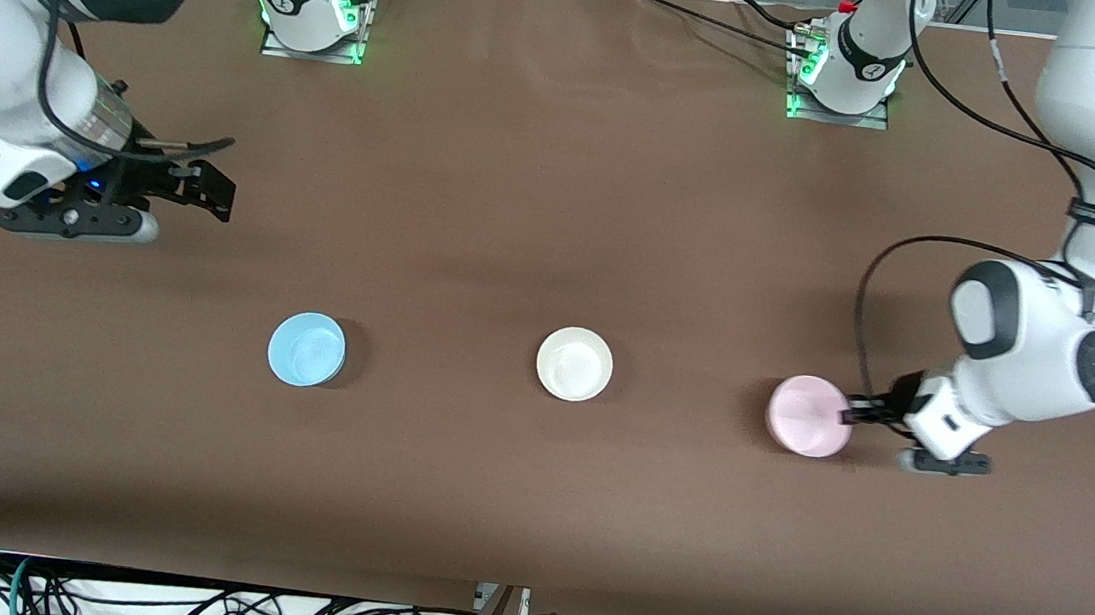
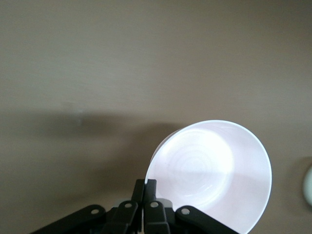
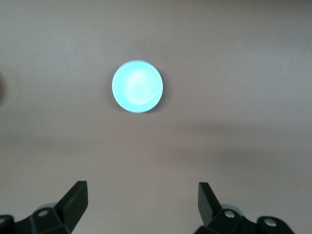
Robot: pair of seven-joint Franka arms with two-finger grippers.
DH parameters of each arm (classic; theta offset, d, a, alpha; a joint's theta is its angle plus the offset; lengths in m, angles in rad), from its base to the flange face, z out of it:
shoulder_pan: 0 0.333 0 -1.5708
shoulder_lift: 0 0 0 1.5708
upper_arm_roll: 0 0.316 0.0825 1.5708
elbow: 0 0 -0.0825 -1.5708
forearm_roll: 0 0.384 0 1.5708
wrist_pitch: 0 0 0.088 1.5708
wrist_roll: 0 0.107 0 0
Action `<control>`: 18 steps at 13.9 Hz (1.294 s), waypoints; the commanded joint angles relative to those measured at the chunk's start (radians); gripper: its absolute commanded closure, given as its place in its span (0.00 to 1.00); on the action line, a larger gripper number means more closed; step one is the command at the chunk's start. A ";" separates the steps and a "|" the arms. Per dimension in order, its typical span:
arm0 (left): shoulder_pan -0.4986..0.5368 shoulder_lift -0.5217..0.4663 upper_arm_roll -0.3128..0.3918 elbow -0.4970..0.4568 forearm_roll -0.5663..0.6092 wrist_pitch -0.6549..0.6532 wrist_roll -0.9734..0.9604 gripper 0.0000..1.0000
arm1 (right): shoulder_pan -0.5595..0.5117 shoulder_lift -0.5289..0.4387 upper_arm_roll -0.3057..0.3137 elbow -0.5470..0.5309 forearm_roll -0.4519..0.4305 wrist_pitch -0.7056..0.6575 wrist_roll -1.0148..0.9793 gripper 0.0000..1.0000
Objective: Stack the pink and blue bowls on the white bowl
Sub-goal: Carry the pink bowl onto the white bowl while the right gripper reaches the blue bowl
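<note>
Brown cloth covered the whole surface [image 1: 538, 196], and two bowls sat on it, with a third held in the air: the blue bowl [image 1: 306, 349] toward my right arm's end, the white bowl [image 1: 574, 363] in the middle, the pink bowl [image 1: 808, 416] toward my left arm's end. My left gripper [image 1: 851, 410] was up off the cloth with the pink bowl, its jaws pinched together on the rim at the side away from the white bowl; the left wrist view showed the fingers [image 2: 145, 191] closed on that thin edge with the pink bowl [image 2: 214, 175] tilted open toward the camera. I judged a rim grip suited a shallow bowl, since it left the underside free to settle into the white one. My right gripper [image 1: 203, 182] waited in the air over bare cloth, jaws spread wide, with the blue bowl [image 3: 137, 86] well apart from them on the cloth. Nothing yet rested in the white bowl, so both stackings remained.
</note>
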 commanded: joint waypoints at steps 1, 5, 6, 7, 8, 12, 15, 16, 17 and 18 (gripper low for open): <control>-0.081 0.000 -0.053 -0.001 -0.011 0.058 -0.142 1.00 | -0.001 0.071 -0.002 0.010 0.006 0.008 -0.021 0.00; -0.227 0.050 -0.072 0.066 0.028 0.128 -0.352 1.00 | -0.022 0.221 -0.004 0.014 0.015 0.192 -0.085 0.00; -0.253 0.066 -0.072 0.094 0.089 0.128 -0.425 1.00 | -0.033 0.261 -0.004 0.014 0.017 0.249 -0.107 0.00; -0.277 0.080 -0.073 0.103 0.151 0.128 -0.515 1.00 | -0.036 0.305 -0.004 0.013 0.018 0.304 -0.110 0.01; -0.304 0.090 -0.078 0.111 0.200 0.128 -0.588 1.00 | -0.043 0.344 -0.004 0.014 0.018 0.345 -0.112 0.01; -0.351 0.130 -0.093 0.152 0.239 0.129 -0.686 1.00 | -0.077 0.456 -0.001 0.000 0.018 0.452 -0.147 0.04; -0.370 0.140 -0.095 0.152 0.260 0.129 -0.706 1.00 | -0.077 0.490 0.003 0.003 0.038 0.476 -0.145 0.27; -0.377 0.146 -0.095 0.151 0.277 0.129 -0.720 1.00 | -0.077 0.499 0.001 0.006 0.064 0.487 -0.147 0.35; -0.382 0.152 -0.095 0.151 0.303 0.129 -0.734 1.00 | -0.077 0.510 0.001 0.007 0.070 0.505 -0.147 0.40; -0.382 0.159 -0.095 0.149 0.324 0.129 -0.746 1.00 | -0.073 0.517 0.003 0.007 0.072 0.522 -0.147 0.47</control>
